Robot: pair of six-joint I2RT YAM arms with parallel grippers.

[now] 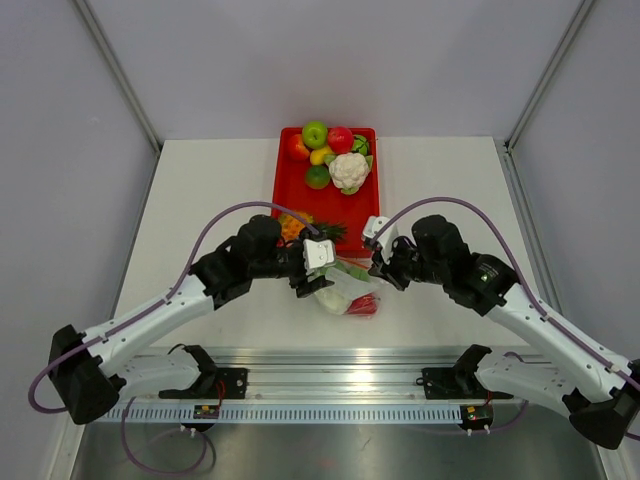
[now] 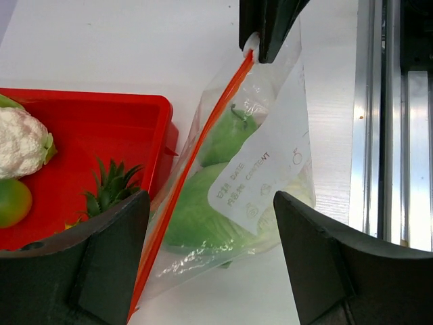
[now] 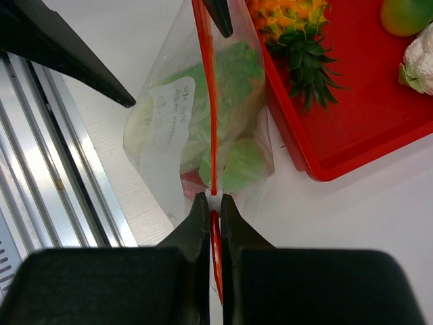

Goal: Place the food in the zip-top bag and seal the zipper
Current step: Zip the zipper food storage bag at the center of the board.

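Note:
The zip-top bag (image 1: 345, 292) is held up over the table between both arms, clear and crinkly, with a white label. Inside it I see the leafy green lettuce (image 2: 203, 217), another green piece (image 2: 230, 135) and the red tomato (image 3: 196, 177). The orange-red zipper (image 2: 203, 149) runs along the bag's edge beside the tray. My right gripper (image 3: 214, 201) is shut on the zipper's white slider at one end. My left gripper (image 2: 211, 271) stands open over the other end, its fingers (image 2: 101, 271) straddling the bag without touching it.
The red tray (image 1: 300, 200) sits just behind the bag, holding the white cauliflower (image 1: 348, 170), the orange pineapple (image 3: 291, 20) and several other toy fruits. A metal rail (image 1: 330, 355) runs along the table's near edge.

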